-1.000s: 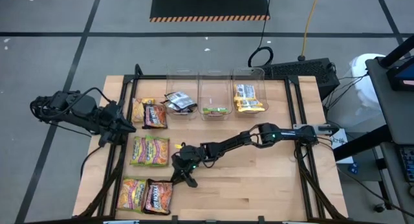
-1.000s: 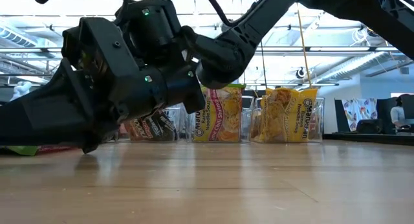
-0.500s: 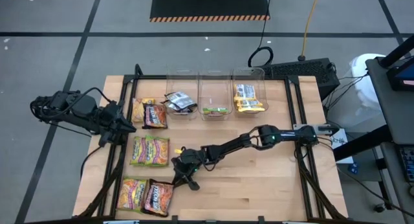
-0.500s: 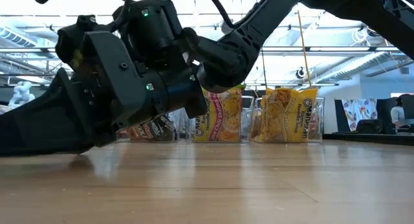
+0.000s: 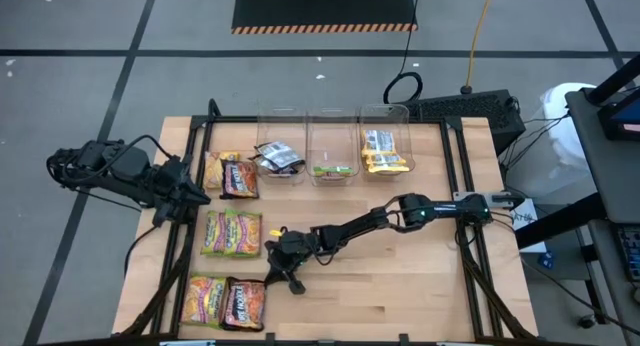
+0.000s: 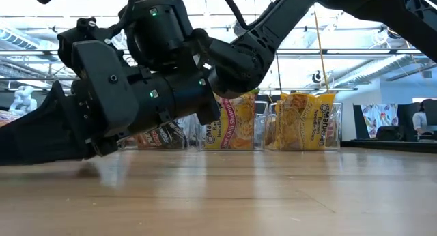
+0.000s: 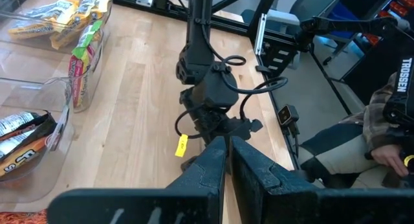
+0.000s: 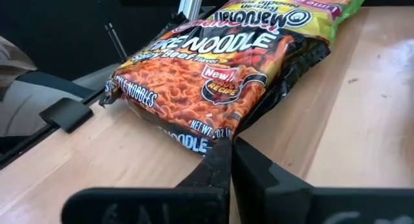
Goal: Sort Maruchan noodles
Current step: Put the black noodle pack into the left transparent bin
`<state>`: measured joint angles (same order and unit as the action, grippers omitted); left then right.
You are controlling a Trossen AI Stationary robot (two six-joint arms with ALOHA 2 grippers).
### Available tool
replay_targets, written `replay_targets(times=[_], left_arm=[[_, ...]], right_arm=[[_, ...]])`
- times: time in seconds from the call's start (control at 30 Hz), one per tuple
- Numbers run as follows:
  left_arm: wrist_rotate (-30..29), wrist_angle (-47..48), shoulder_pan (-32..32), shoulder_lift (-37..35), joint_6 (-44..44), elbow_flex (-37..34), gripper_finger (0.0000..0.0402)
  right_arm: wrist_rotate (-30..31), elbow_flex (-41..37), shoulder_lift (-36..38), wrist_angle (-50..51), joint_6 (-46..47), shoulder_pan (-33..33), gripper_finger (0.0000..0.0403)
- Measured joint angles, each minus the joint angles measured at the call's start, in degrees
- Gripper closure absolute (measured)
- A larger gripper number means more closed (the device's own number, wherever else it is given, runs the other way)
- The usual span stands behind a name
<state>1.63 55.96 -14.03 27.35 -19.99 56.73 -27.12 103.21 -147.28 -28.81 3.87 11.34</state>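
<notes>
Six Maruchan packets lie flat in pairs on the table's left: yellow [image 5: 216, 169] and black [image 5: 238, 178], two lime-green [image 5: 231, 232], then an orange one [image 5: 208, 299] and a black fire-noodle packet [image 5: 243, 304] [image 8: 213, 75]. My right gripper [image 5: 275, 282] [image 8: 228, 145] is shut and low over the table, tips at that black packet's right edge. My left gripper [image 5: 200, 196] [image 7: 228, 143] waits shut at the table's left edge, touching nothing. My right gripper's shut fingertips [image 8: 220, 153] come nearly level from the table's right side to the black packet's edge [image 8: 217, 138]. The packet lies flat on the table. I cannot tell whether the tips touch it.
Three clear bins stand along the far edge: black packets in the left one [image 5: 278, 158], a lime-green one in the middle [image 5: 331, 170], yellow ones in the right [image 5: 387, 151]. Bare wood [image 5: 400, 276] spreads to the right. A black frame rail [image 5: 190, 246] runs beside the packets.
My right gripper has shifted slightly toward the table's left and tipped lower toward the black packet near the near edge. Its fingers have just shut. The packets have not moved.
</notes>
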Motion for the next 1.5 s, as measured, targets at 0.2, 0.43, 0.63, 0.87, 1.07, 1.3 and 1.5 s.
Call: replay_targets(times=[0.2, 0.43, 0.63, 0.87, 1.07, 1.3, 1.5], left_arm=[[-0.02, -0.02, -0.01, 0.0, -0.1, 0.0, 0.0373], [-0.02, -0.02, -0.01, 0.0, -0.75, 0.0, 0.0373], [-0.02, -0.02, 0.0, 0.0, -1.11, 0.0, 0.0373], [-0.02, -0.02, 0.01, 0.01, -0.74, 0.0, 0.0373], [-0.02, 1.23, 0.0, 0.0, -0.74, 0.0, 0.0373], [-0.04, 1.77, 0.01, 0.0, 0.14, 0.0, 0.0373], [-0.07, 1.68, 0.01, 0.0, 0.23, 0.0, 0.0373]], right_arm=[[-2.04, -0.04, 1.77, 0.23, -0.58, -0.24, 0.0402], [-3.01, -0.04, 5.03, 3.45, -3.55, -0.91, 0.0403], [-2.96, -0.02, 9.35, 7.92, -5.03, -2.27, 0.0403], [-2.65, -0.02, 15.2, 18.66, -10.45, -4.19, 0.0403], [1.86, 0.01, 20.84, 27.29, -16.13, -5.41, 0.0403], [8.44, 0.01, 26.68, 34.96, -20.02, -7.27, 0.0403], [10.93, 0.01, 29.74, 35.99, -21.65, -9.72, 0.0403]])
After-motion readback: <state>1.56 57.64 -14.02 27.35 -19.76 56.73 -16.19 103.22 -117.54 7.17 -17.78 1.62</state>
